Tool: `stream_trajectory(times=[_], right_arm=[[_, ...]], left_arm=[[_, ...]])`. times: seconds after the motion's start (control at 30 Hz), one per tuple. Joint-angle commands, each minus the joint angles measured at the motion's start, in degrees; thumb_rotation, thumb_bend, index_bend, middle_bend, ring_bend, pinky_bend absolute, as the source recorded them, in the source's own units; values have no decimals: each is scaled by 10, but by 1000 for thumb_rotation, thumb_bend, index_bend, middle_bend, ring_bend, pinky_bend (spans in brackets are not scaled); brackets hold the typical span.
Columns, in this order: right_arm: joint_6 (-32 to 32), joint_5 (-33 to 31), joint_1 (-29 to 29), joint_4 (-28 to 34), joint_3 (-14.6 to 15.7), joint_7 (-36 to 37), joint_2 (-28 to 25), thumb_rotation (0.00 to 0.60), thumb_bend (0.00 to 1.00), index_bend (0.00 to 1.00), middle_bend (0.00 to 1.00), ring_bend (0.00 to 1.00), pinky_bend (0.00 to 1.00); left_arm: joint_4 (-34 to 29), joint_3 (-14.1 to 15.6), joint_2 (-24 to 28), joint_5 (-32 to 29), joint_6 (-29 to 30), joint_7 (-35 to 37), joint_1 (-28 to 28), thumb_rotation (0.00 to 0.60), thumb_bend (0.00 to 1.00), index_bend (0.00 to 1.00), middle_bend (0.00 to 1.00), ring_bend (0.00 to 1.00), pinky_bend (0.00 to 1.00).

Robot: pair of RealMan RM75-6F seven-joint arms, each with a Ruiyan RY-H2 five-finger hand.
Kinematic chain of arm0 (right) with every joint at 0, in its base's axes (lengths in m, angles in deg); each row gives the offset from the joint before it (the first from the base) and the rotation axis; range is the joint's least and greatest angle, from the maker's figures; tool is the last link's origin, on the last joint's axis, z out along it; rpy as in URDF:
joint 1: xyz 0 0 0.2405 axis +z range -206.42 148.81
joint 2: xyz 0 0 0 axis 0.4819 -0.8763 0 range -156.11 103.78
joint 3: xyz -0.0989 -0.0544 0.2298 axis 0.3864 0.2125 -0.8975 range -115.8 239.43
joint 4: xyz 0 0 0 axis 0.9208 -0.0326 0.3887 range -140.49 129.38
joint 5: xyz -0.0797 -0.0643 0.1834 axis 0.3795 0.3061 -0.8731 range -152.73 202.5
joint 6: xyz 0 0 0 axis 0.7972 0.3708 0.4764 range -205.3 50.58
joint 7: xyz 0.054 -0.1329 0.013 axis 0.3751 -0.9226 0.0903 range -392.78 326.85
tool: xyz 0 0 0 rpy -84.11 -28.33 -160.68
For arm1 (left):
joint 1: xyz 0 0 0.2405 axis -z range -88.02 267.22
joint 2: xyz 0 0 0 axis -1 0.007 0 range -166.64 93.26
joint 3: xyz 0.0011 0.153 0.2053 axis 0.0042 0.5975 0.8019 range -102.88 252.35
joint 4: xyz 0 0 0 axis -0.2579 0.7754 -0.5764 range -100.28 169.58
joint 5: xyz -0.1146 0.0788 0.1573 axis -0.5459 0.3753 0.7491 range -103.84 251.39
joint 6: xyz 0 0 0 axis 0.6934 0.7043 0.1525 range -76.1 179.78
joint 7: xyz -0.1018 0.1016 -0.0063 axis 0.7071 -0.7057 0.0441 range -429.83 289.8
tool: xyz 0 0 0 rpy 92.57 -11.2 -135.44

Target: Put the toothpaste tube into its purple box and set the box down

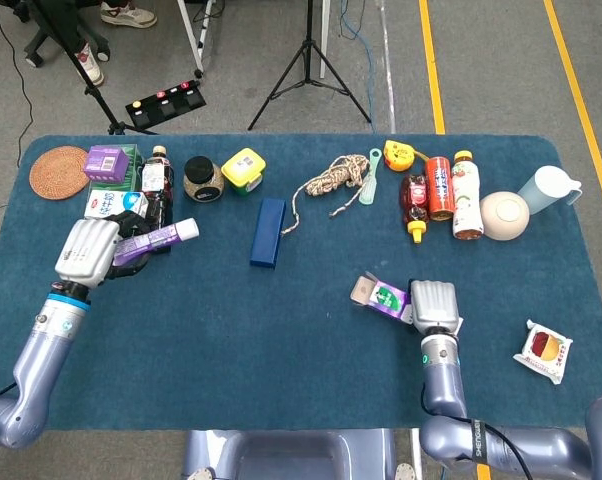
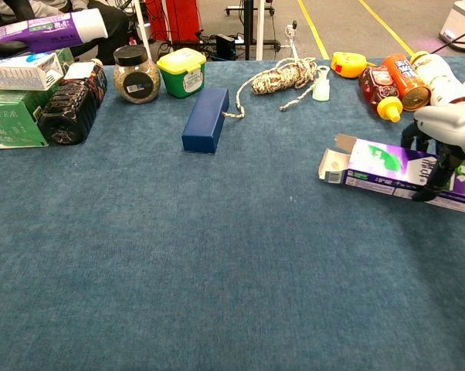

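Blue cloth is covering the bench [image 1: 281, 330], with a tripod and yellow floor lines showing behind it. At the left side the left hand [image 1: 89, 250] is gripping the toothpaste tube [image 1: 157, 238], holding it roughly level with its white cap end pointing toward the middle, just in front of a dark bottle [image 2: 72, 104] and a green tea box [image 2: 15, 127]. Well apart from it, near the right front, the right hand [image 1: 433, 303] is closing around the purple box [image 2: 387, 166], which seems slightly raised and tilted, its open flaps [image 2: 330, 165] facing left.

Several things could be going wrong from here. The box is thin card, so a tight grip could be crushing its mouth and blocking the tube. A tube arriving off-axis could be catching on the loose flaps and folding them inward, or pushing the box out of the fingers. Swinging inward, the left arm could also be brushing the bottle beside it.

Much is hard to make out. In the chest view the left hand is cut off at the corner, and the right hand is cropped at the edge, so whether the box is fully lifted is unclear. From overhead the right hand is hiding most of the box.
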Motion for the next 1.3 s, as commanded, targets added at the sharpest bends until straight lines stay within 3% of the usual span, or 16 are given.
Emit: stream_trajectory(times=[0.03, 0.37, 0.67, 1.0, 1.3], right_arm=[[38, 59, 2, 31, 21, 16, -31, 600, 376, 433, 455, 474, 536], [130, 75, 37, 71, -14, 52, -84, 600, 409, 435, 457, 476, 539], [195, 90, 67, 49, -38, 99, -112, 600, 408, 435, 457, 476, 539], [208, 106, 76, 52, -42, 144, -120, 600, 410, 445, 466, 482, 539], [195, 105, 83, 69, -30, 147, -118, 600, 412, 446, 466, 483, 540]], left_arm=[[-1, 14, 7, 47, -7, 16, 3, 600, 377, 538, 400, 470, 681], [-51, 26, 25, 83, -21, -15, 15, 600, 375, 538, 400, 470, 679], [-84, 39, 36, 87, -53, -93, 38, 600, 368, 538, 400, 470, 676], [-114, 40, 18, 50, -78, -164, 64, 600, 362, 538, 400, 470, 674], [-139, 21, -5, -4, -80, -219, 95, 600, 366, 538, 401, 470, 674]])
